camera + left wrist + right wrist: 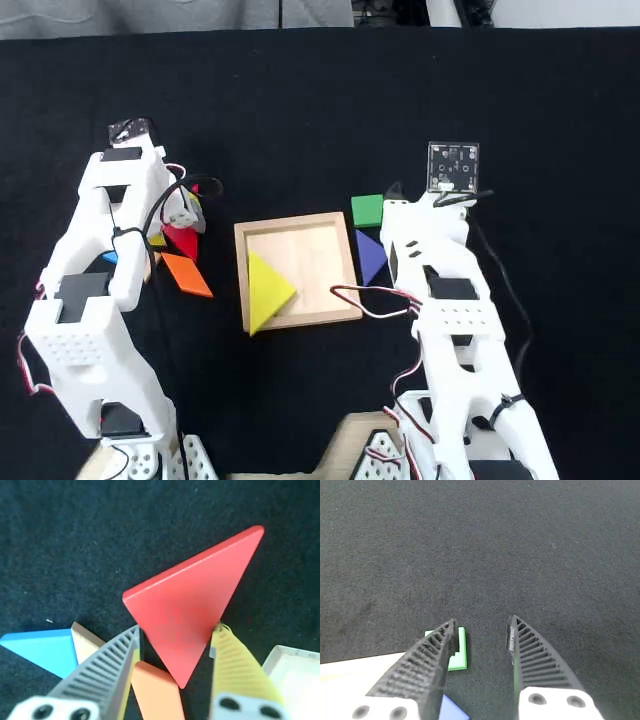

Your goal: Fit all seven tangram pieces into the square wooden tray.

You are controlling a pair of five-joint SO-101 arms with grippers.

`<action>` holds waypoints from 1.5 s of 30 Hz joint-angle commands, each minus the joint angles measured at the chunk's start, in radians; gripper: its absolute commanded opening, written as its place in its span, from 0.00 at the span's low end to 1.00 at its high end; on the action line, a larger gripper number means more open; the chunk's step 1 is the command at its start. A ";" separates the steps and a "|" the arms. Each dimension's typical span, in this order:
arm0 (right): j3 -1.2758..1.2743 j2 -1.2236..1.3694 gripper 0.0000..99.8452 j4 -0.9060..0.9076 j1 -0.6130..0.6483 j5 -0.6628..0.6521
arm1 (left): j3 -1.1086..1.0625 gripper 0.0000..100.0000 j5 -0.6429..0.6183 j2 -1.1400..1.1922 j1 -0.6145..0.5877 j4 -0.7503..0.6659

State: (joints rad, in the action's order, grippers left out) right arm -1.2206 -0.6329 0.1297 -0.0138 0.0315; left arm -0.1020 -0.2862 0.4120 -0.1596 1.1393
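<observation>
Tray [290,220] mid-frame, triangle [266,290] in its left half. Square piece [367,210] off upper-right corner; second triangle [183,241], parallelogram [186,274] left of tray.

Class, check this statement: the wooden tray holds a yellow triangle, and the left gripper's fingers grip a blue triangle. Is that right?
Not quite. The fingers of the left gripper grip the red triangle, not a blue one, as the left wrist view shows. The yellow triangle does lie in the wooden tray.
</observation>
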 commanded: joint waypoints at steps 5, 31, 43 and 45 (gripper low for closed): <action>0.056 -0.001 0.17 -0.021 0.014 0.005 | 0.028 0.22 0.005 -0.015 -0.004 0.003; 0.059 -0.001 0.17 -0.021 0.014 0.005 | 0.588 0.33 0.499 0.284 -0.085 0.344; 0.059 -0.001 0.17 -0.021 0.014 0.005 | 0.501 0.33 0.454 0.284 -0.036 0.238; 0.059 -0.001 0.17 -0.021 0.014 0.005 | 0.503 0.33 0.454 0.284 -0.035 0.265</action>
State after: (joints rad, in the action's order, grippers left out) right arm -1.2206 -0.6329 0.1297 -0.0138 0.0315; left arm 0.3920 0.1772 0.7066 -0.2056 1.3894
